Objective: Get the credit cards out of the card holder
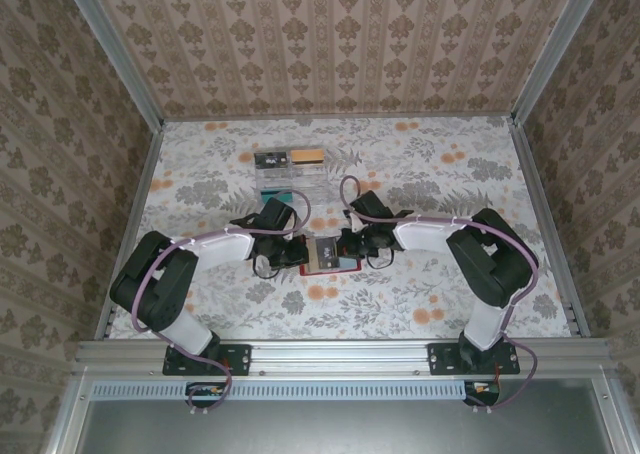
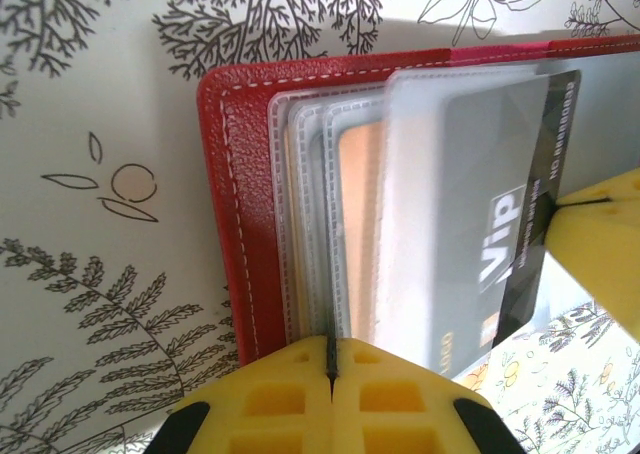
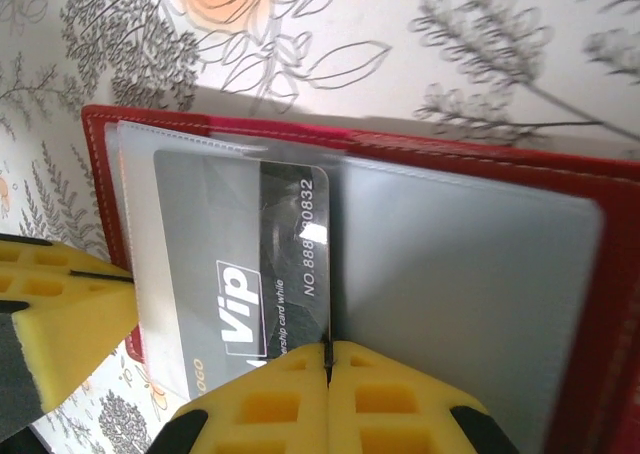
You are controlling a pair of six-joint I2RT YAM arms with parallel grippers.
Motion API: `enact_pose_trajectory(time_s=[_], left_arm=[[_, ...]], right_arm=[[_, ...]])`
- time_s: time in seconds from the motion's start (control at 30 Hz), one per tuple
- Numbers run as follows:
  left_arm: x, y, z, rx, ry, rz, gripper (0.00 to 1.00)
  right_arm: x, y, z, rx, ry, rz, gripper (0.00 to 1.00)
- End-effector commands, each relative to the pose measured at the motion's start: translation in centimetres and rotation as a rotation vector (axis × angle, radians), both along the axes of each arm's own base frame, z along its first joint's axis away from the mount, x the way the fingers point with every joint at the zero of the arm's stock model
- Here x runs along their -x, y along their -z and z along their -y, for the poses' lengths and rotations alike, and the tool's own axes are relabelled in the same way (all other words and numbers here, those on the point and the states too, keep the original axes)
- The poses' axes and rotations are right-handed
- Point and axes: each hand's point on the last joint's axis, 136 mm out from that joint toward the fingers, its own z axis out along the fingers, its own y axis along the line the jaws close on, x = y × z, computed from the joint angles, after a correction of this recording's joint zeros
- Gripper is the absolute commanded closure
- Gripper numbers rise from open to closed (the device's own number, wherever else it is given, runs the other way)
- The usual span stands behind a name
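- Left gripper [image 2: 330, 374]: the two yellow pads are pressed together with no gap, clamped on the lower edge of the clear sleeves [image 2: 310, 224] that fan out of the card holder [image 2: 225, 224].
- Right gripper [image 3: 328, 374]: the yellow pads meet along one seam, pinched on the edge of the VIP card [image 3: 220, 274] at its dark stripe.
- In the left wrist view, one yellow pad [image 2: 610, 244] of the right gripper enters from the right and touches the stripe end of the card. In the right wrist view, one pad [image 3: 60, 314] of the left gripper sits at the left, against the sleeve edge.
- VIP card: grey, with a white "Vip" logo and a black stripe bearing a printed number. It lies partly inside the frontmost clear sleeve, with the stripe end exposed beyond the sleeve's edge.
- Card holder: red stitched cover, lying open and flat on the table [image 1: 450, 284], with several translucent sleeves stacked inside. In the top view it lies between the two grippers, at the centre of the table.
- Other cards [image 1: 290, 174]: a small group lies in a clear tray farther back on the table, well apart from the card holder. The rearmost are a dark one and an orange one side by side.
- Table: covered in a floral print of grey leaves and orange blossoms.
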Motion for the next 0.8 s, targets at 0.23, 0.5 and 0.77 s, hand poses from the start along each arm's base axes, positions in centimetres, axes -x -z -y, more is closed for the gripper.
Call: enact_pose_trajectory(time_s=[0.23,0.5,0.77], left_arm=[[0.2,-0.1,-1.2,-0.068,-0.020,-0.018,1.00],[-1.2,-3.3,-0.4,-0.032,-0.019,0.058,0.97],[-1.9,-2.8,2.1,0.037,0.032,0.051,0.96]], right_arm=[[0.3,-0.3,0.5,0.002,-0.003,-0.002,0.87],[0.4,-0.5,-0.2,-0.011,-0.021,0.001,0.75],[0.3,-0.1,-0.8,-0.034,-0.019,-0.014,0.75]])
